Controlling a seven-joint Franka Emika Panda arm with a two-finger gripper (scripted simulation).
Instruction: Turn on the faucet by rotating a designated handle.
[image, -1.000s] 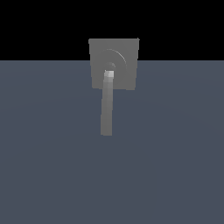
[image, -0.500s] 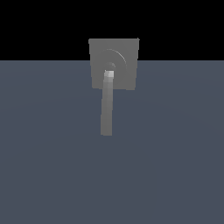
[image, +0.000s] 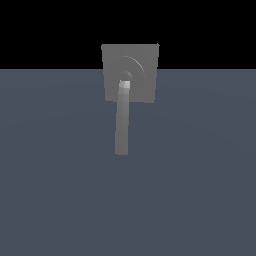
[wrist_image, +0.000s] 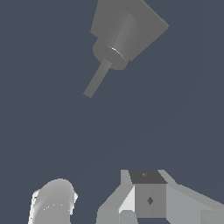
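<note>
Exterior view: no arm or claw in sight. Faucet (image: 130, 73) stands at the far middle of the slate-blue tabletop (image: 200, 190), its square plate crossing the black background line. Ring detail on the plate is faint, partly covered by the handle (image: 122, 120), which runs from the plate's centre toward the camera, lighter squarish tip at the plate end.

Wrist view: faucet (wrist_image: 131, 26) well apart from the claw, handle (wrist_image: 97, 79) sticking out from a round collar. Claw (wrist_image: 148, 199) cut off by the frame edge; only a boxy grey part with a dark top shows, plus a white rounded arm piece (wrist_image: 53, 202). Fingers not seen, so opening cannot be told; nothing visibly held. No writing or labels anywhere.
</note>
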